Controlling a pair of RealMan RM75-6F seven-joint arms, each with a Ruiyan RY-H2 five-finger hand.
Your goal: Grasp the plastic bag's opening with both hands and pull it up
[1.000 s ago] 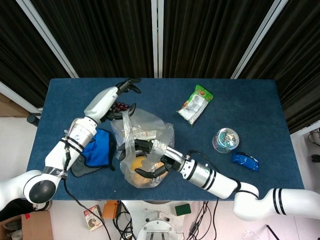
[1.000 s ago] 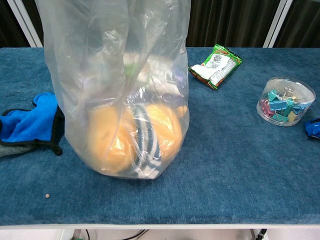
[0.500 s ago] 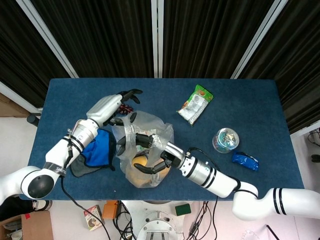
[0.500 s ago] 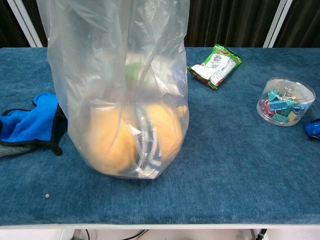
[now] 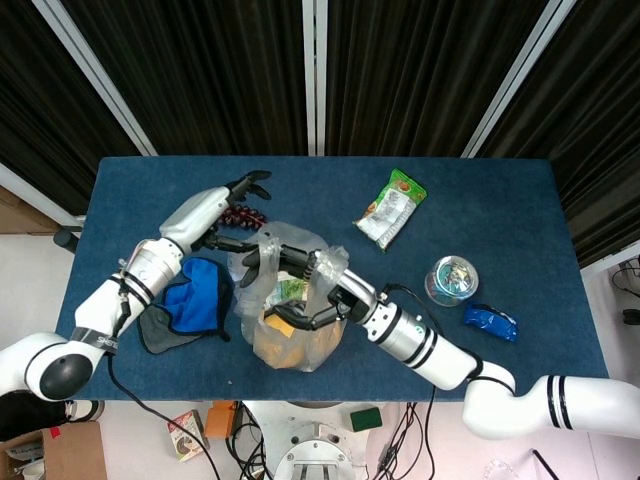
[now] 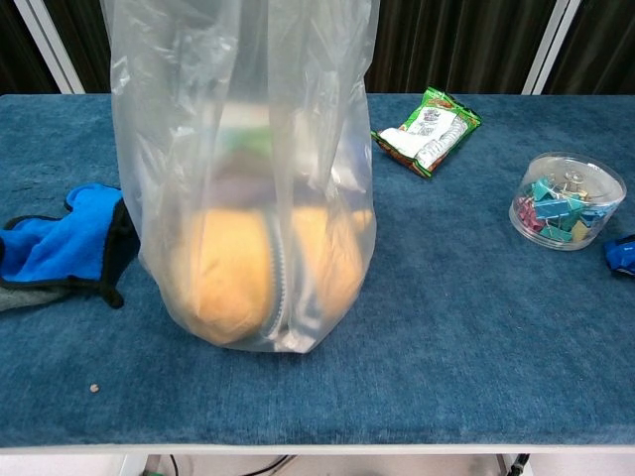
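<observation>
Only right hand gripping plastic bag point(image 5: 290, 315) opening: left hand point(image 5: 238, 215) open by far-left rim, right hand point(image 5: 300, 280) on near-right rim. Blue cloth point(image 5: 195, 297) just left of bag.

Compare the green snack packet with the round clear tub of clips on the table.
The green snack packet is a flat, opaque foil pouch lying on its side; the round clear tub is a see-through cylinder standing upright. The packet lies farther back on the table, the tub nearer its right edge. Both rest on the blue tabletop, apart from the plastic bag.
</observation>
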